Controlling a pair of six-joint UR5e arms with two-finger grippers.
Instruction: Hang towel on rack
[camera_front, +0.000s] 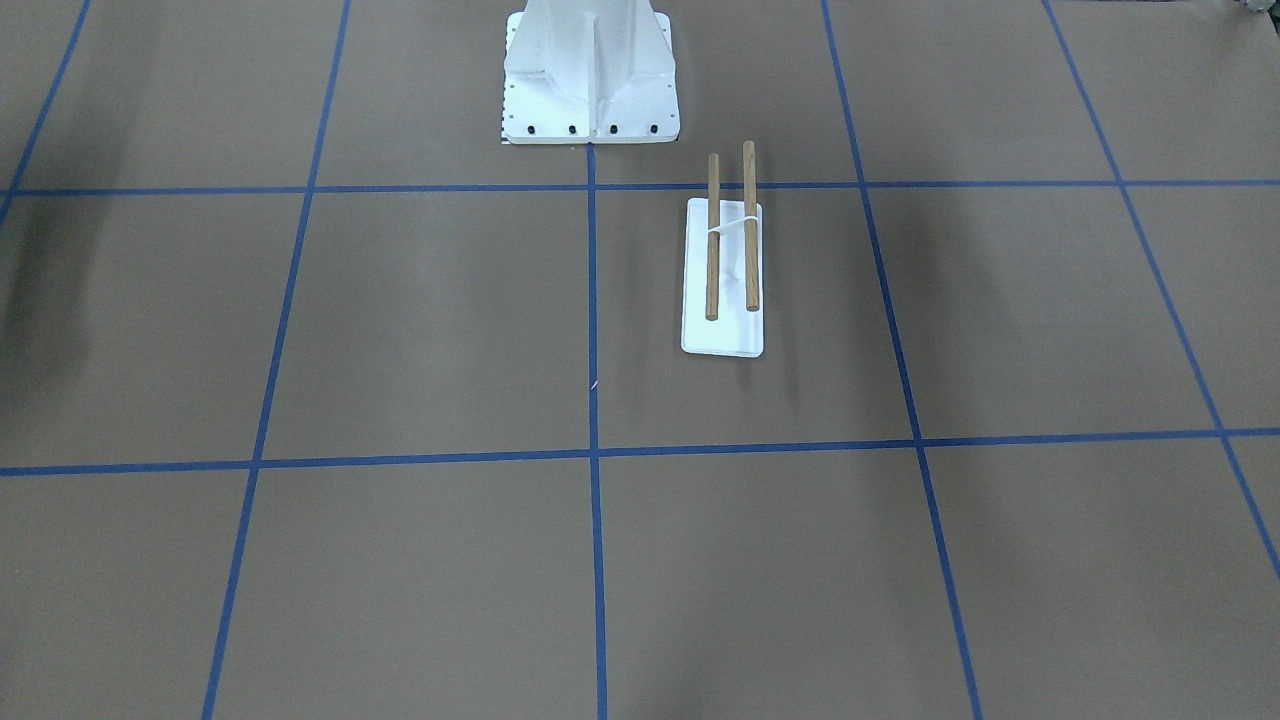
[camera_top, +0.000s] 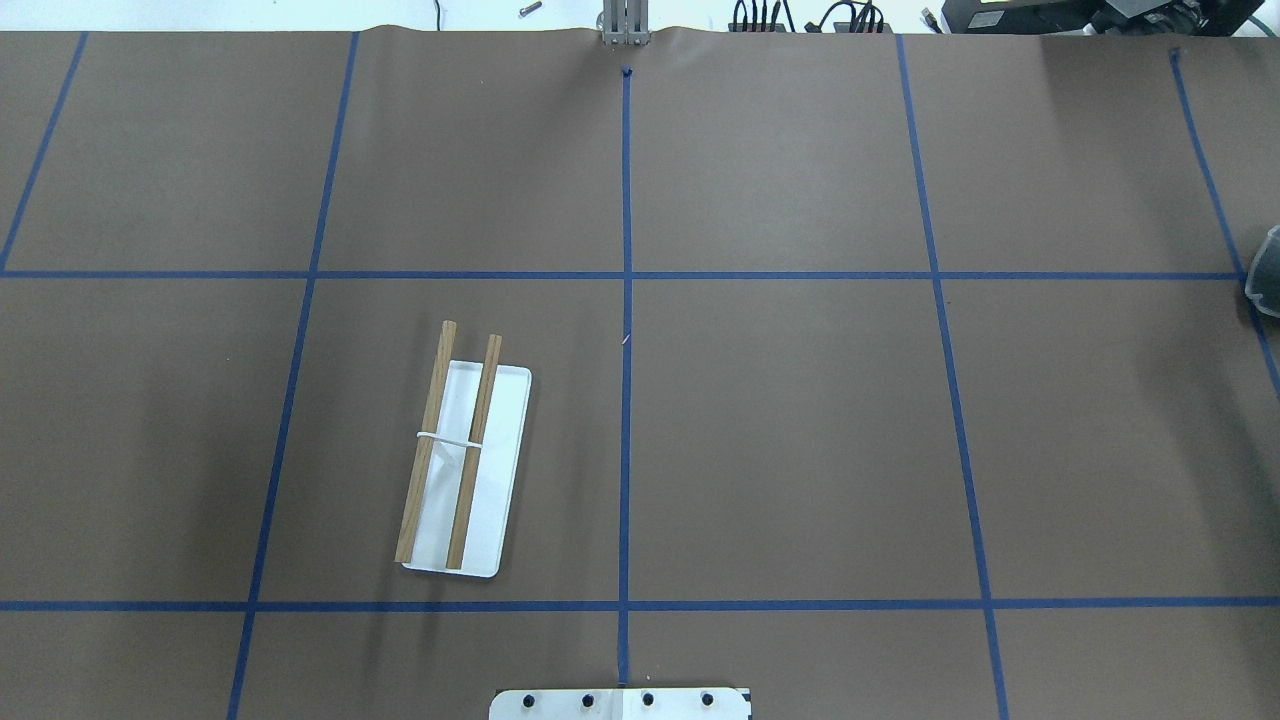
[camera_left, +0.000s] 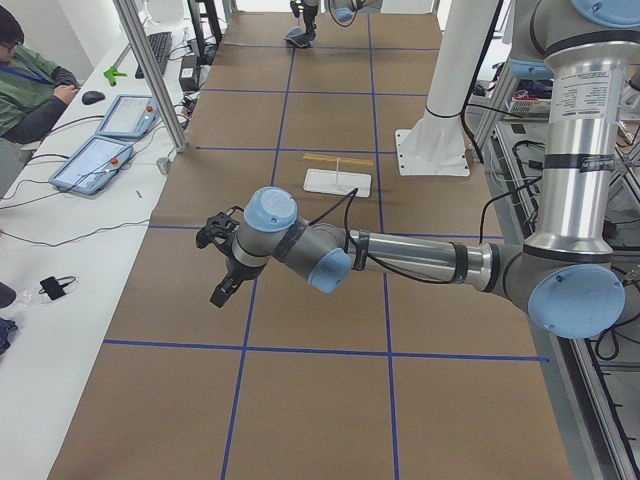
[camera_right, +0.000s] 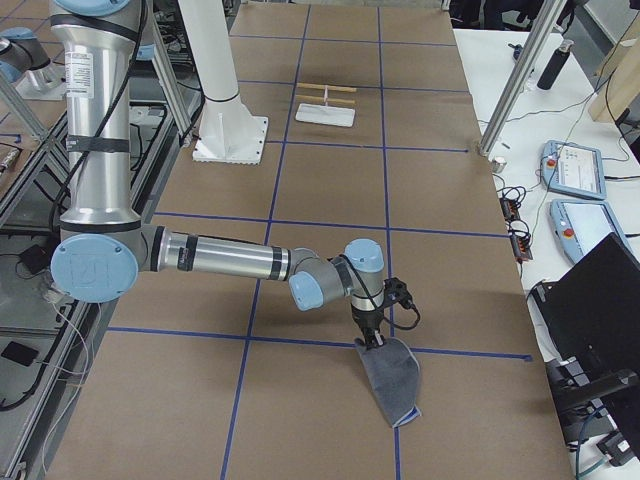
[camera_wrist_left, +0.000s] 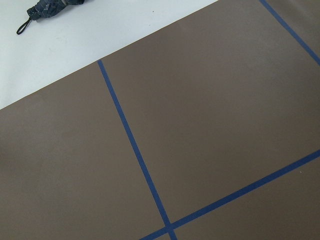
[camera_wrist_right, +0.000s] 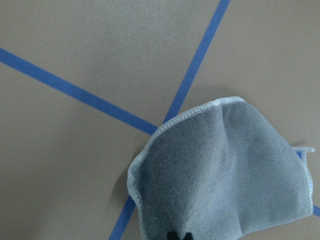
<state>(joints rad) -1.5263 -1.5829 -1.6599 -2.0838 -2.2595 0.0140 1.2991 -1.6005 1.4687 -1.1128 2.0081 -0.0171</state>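
The towel (camera_wrist_right: 225, 170) shows its dark grey side with pale stitched edging and lies over a crossing of blue tape lines. In the exterior right view the towel (camera_right: 392, 375) hangs from my right gripper (camera_right: 372, 338), its lower end on the table, far from the rack. The right gripper (camera_wrist_right: 179, 235) is shut on the towel's edge. The rack (camera_top: 500, 470) stands bare on the table; it has a white base and two wooden dowels, and also shows in the front-facing view (camera_front: 722, 335). My left gripper (camera_left: 222, 285) hovers over the table; I cannot tell whether it is open or shut.
The white bolted pedestal (camera_front: 590, 70) stands just behind the rack. An operator (camera_left: 30, 85) sits at a white side bench with tablets (camera_left: 95, 160). A folded dark umbrella (camera_wrist_left: 50, 10) lies on the bench. The towel is at the top view's right edge.
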